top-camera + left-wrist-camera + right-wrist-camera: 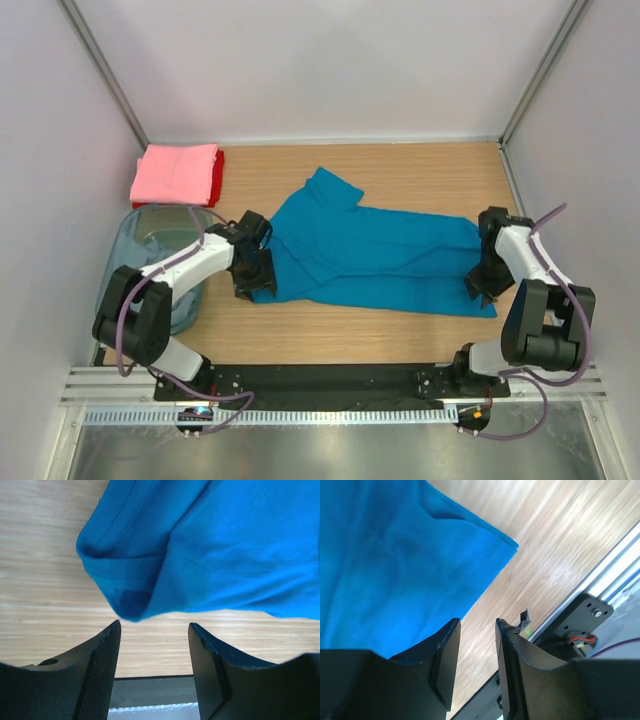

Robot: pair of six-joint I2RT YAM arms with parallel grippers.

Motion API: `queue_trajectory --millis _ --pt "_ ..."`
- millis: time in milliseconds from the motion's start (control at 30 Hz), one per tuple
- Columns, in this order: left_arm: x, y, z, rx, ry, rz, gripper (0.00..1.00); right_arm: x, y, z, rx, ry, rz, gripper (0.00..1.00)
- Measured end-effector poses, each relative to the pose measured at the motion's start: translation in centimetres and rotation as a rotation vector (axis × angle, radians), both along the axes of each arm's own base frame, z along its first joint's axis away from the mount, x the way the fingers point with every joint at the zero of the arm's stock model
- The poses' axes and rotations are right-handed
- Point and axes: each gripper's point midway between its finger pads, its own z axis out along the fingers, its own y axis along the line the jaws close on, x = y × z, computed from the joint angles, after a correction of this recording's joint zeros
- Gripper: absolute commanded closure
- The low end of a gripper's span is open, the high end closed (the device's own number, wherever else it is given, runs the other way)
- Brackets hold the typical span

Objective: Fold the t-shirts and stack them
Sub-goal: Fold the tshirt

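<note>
The teal blue t-shirt (370, 255) lies rumpled across the middle of the wooden counter (420, 175), one sleeve flung toward the back. The left end effector (155, 627) gapes wide and empty just short of a hem. The right end effector (477, 622), narrowly parted beside the shirt's corner, grips nothing. At the back left, a folded pink t-shirt (175, 172) sits on a red t-shirt (219, 170).
</note>
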Motion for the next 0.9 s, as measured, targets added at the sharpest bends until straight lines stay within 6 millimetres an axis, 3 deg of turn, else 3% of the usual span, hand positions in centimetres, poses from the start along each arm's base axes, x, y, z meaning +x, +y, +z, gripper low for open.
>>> queue_trajectory --millis 100,133,233,267,367,433,500,600,667,733,800,900 --pt "0.2 -0.1 -1.3 0.013 0.024 -0.014 0.44 -1.4 0.4 -1.7 0.015 0.047 -0.045 0.58" --pt "0.2 0.0 -1.8 0.021 0.035 -0.019 0.49 -1.7 0.5 -2.3 0.015 0.057 -0.058 0.58" --pt "0.2 0.2 -2.8 0.043 0.057 -0.032 0.71 -2.6 0.5 -3.9 0.004 0.085 -0.089 0.60" --pt "0.1 0.3 -3.0 0.049 0.063 -0.040 0.84 -2.7 0.3 -4.2 -0.007 0.091 -0.097 0.62" --pt "0.0 0.5 -3.1 0.060 0.070 -0.044 1.00 -2.3 -0.5 -4.8 -0.044 0.095 -0.100 0.78" --pt "0.0 0.6 -3.1 0.065 0.070 -0.047 1.00 -2.3 -1.1 -4.8 -0.075 0.104 -0.099 0.92" --pt "-0.1 0.9 -3.1 0.080 0.071 -0.048 1.00 -2.2 -1.7 -4.5 -0.109 0.114 -0.092 0.99" --pt "-0.6 1.7 -3.0 0.121 0.085 -0.052 1.00 -2.1 -2.4 -3.8 -0.146 0.108 -0.086 0.99" --pt "-0.9 2.2 -2.8 0.146 0.098 -0.065 0.89 -2.2 -2.5 -3.3 -0.153 0.101 -0.086 0.99" --pt "-1.2 2.4 -2.6 0.154 0.112 -0.074 0.75 -2.5 -2.3 -2.7 -0.147 0.094 -0.090 0.94" --pt "-1.6 2.6 -2.6 0.159 0.126 -0.077 0.68 -2.5 -1.9 -2.2 -0.129 0.076 -0.102 0.77" --pt "-1.9 2.8 -2.5 0.166 0.139 -0.083 0.58 -2.0 -1.1 -1.7 -0.091 0.031 -0.132 0.67"
